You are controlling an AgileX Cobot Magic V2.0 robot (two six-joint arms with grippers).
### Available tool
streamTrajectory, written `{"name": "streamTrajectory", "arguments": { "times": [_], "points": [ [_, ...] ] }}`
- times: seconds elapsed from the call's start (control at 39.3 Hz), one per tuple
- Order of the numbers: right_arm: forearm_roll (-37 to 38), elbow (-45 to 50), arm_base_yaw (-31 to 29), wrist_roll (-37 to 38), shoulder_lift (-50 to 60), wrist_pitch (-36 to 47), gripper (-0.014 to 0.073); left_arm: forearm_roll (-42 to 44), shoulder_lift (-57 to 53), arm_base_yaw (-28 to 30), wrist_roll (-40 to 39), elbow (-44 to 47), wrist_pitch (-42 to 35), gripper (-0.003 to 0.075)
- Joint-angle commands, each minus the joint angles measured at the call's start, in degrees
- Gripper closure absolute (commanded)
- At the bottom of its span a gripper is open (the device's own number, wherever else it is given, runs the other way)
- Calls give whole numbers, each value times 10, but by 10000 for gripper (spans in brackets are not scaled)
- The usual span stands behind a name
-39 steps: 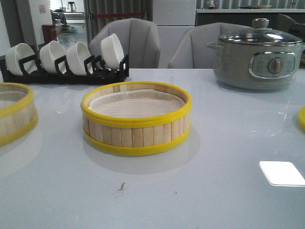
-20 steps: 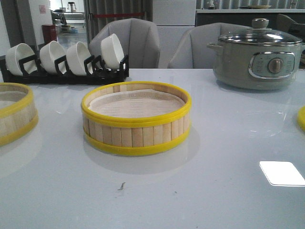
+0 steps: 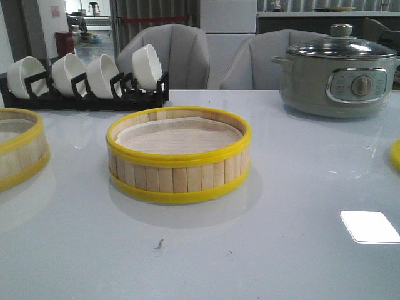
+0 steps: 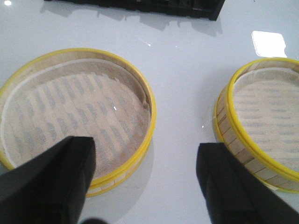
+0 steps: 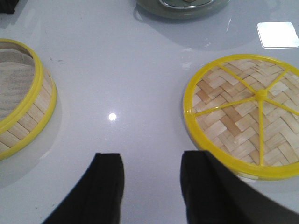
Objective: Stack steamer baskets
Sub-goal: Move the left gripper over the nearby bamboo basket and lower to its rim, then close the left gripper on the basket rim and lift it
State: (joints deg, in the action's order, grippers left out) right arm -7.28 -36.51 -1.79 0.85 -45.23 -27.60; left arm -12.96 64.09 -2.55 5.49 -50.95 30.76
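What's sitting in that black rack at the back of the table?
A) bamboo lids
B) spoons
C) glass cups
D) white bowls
D: the front view shows four white bowls standing on edge in the black rack behind the baskets.

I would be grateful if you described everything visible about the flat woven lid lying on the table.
The woven lid is a flat round disc of herringbone bamboo-like weave in tan shades, framed by a bright yellow rim, with yellow spokes meeting at a small central hub. It lies flat on the white table, touching nothing else, ahead of the right tool, whose fingers are open and clear of it. The front view catches only its edge.
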Motion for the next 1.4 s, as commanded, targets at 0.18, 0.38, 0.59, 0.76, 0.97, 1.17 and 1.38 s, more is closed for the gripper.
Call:
{"name": "streamTrajectory", "arguments": {
  "times": [0.18, 0.38, 0.59, 0.76, 0.97, 1.17, 1.38],
  "points": [
    [0, -23, -3, -9, 2, 38, 202, -17, 128, -18, 9, -65, -68, 206],
    [-1, -23, -3, -9, 2, 40, 202, 11, 213, -69, 9, -123, -97, 206],
    [-1, -23, -3, -9, 2, 40, 202, 12, 285, -73, 9, -156, -102, 206],
    [-1, -23, -3, -9, 2, 40, 202, 13, 332, -73, 9, -156, -123, 206],
    [-1, -23, -3, -9, 2, 47, 202, 13, 380, -73, 9, -156, -137, 207],
    [-1, -23, -3, -9, 2, 58, 202, 9, 395, -73, -1, -156, -147, 312],
    [-1, -23, -3, -9, 2, 62, 202, 6, 392, -74, -9, -173, -144, 619]
  ]
}}
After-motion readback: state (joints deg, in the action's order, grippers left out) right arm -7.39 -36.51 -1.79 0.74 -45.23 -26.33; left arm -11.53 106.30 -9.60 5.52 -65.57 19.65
